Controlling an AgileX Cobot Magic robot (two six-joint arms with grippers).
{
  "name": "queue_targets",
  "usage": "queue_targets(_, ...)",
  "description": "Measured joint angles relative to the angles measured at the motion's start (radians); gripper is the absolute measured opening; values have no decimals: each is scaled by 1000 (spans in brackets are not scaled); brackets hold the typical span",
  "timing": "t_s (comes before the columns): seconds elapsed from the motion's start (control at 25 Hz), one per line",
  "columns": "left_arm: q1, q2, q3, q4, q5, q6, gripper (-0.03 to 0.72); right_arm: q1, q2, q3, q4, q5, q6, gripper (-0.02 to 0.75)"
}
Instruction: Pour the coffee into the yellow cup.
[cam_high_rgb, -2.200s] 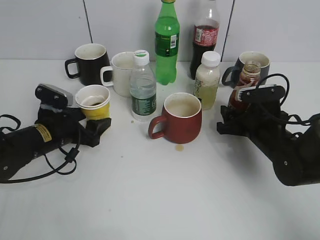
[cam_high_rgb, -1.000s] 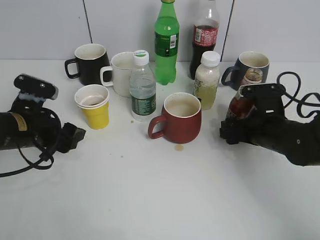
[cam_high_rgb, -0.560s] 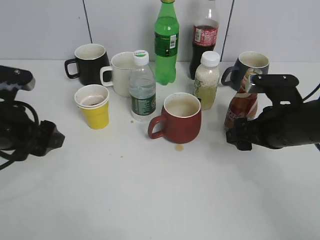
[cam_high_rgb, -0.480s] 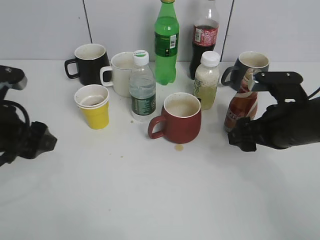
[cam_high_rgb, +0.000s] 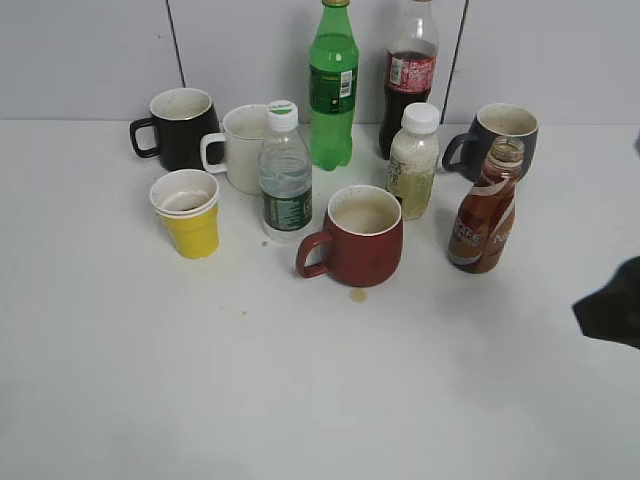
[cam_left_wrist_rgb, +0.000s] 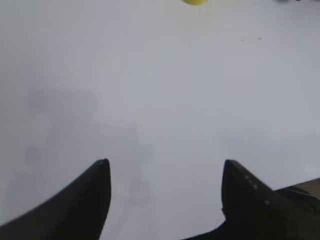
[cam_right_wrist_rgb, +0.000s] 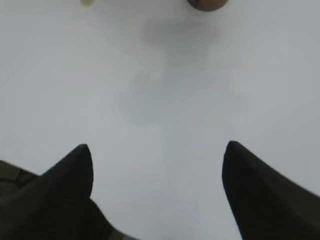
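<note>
The coffee bottle (cam_high_rgb: 485, 210) stands upright and uncapped on the white table (cam_high_rgb: 300, 400), toward the right, just in front of the dark grey mug (cam_high_rgb: 497, 130) and to the right of the red mug (cam_high_rgb: 357, 238). Nothing holds it. The yellow cup (cam_high_rgb: 188, 212) sits on the left side, upright, with a white rim and a little dark residue inside; it is near the white mug (cam_high_rgb: 240, 147) and the black mug (cam_high_rgb: 178, 127), and well apart from the coffee bottle. Between them stand a clear water bottle (cam_high_rgb: 286, 177) with a white cap and a small pale bottle (cam_high_rgb: 414, 160), with a green soda bottle (cam_high_rgb: 334, 85) and a cola bottle (cam_high_rgb: 411, 72) behind. A small brown spill (cam_high_rgb: 359, 295) marks the table just in front of the red mug. The left gripper (cam_left_wrist_rgb: 165, 167) has its jaws spread wide over bare table, holding nothing. The right gripper (cam_right_wrist_rgb: 157, 150) likewise has its jaws wide apart and empty; only a dark piece of that arm (cam_high_rgb: 612, 310) shows at the right edge of the exterior view.
</note>
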Motion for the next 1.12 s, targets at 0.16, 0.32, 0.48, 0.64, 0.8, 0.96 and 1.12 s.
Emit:
queue_targets(0.16,-1,-231,-1,-1,128,0,519,0,-251,-1,-19,195,1,580)
queue_targets(0.32,-1,-438,8,-1,212,0,514,0,-486,20,-68,297,1,575)
queue_targets(0.48,-1,-595,35,0,183,41,513,0,-725,67,-99,324,-2,575)
queue_targets(0.64,-1,-632,42,0,133,54,512,0,-900,117,-106,311,-3,575)
queue_targets(0.8,-1,-632,74,4,83,58,509,0,-983,124,-108,298,-3,574)
queue_targets(0.96,-1,-632,77,6,73,61,502,0,-991,127,-108,293,-3,574)
queue_targets(1.12,-1,-632,77,6,73,62,499,0,-991,127,-108,293,-3,574)
